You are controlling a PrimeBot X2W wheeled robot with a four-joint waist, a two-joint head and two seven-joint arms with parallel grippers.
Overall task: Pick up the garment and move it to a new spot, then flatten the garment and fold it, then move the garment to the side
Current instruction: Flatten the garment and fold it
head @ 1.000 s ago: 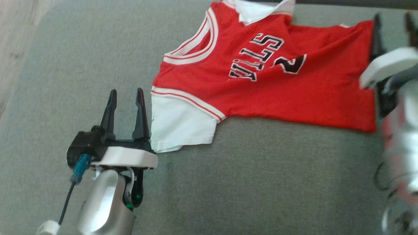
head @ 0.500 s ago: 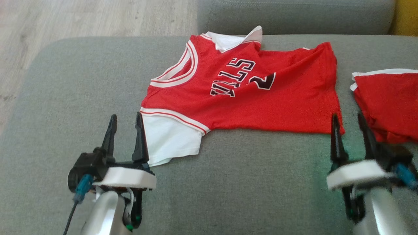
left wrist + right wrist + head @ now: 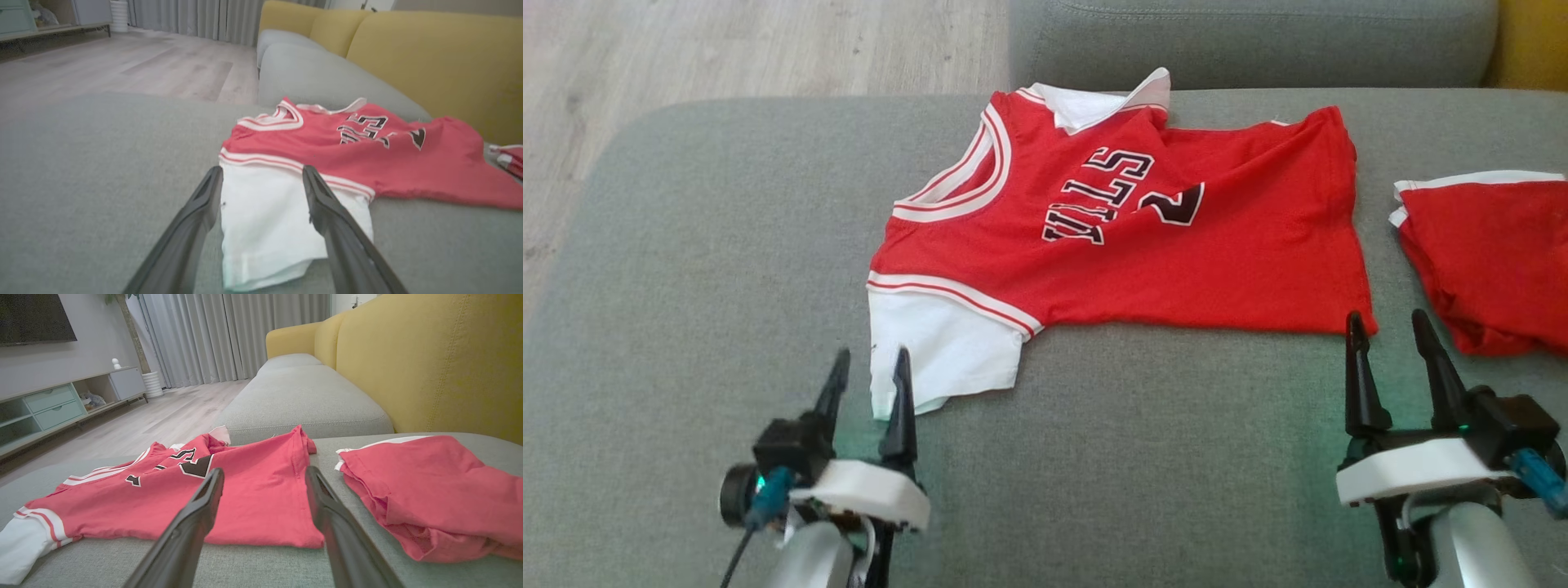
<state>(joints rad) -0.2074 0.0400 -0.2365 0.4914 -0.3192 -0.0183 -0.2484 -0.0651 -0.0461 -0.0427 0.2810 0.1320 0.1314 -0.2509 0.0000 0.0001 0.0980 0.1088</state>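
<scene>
While the red jersey (image 3: 1143,237) lies spread, print up, across the middle of the grey sofa cushion (image 3: 727,245), both grippers stand with jaws wide apart and nothing held. The left gripper (image 3: 872,359) is at the white sleeve (image 3: 931,351) toward the front edge, and the right gripper (image 3: 1387,318) is just before the hem corner. Flattening looks unfinished and folding seems too early. The next move calls for pinching both near corners and drawing them out evenly. A second red garment (image 3: 1486,253) lies at the cushion's right edge. Beyond are a yellow backrest (image 3: 429,363), a pale wood floor (image 3: 768,41) and grey curtains (image 3: 229,335).
</scene>
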